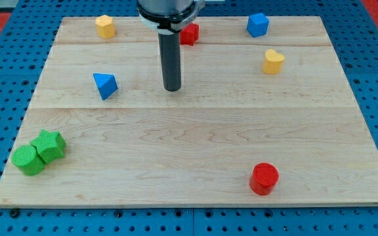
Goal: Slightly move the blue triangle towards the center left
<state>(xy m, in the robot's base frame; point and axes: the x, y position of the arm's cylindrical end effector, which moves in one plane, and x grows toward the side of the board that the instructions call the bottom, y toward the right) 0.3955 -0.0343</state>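
The blue triangle (105, 85) lies on the wooden board (195, 137) in its left half, above the middle. My tip (172, 88) rests on the board to the right of the blue triangle, about a hundred pixels away and at the same height in the view. It touches no block.
A yellow block (105, 26) sits at the top left. A red block (190, 33) is partly hidden behind the rod. A blue cube (257, 25) is at the top right, a yellow heart (273, 61) below it. Two green blocks (48, 145) (28, 160) touch at the bottom left. A red cylinder (264, 178) stands at the bottom right.
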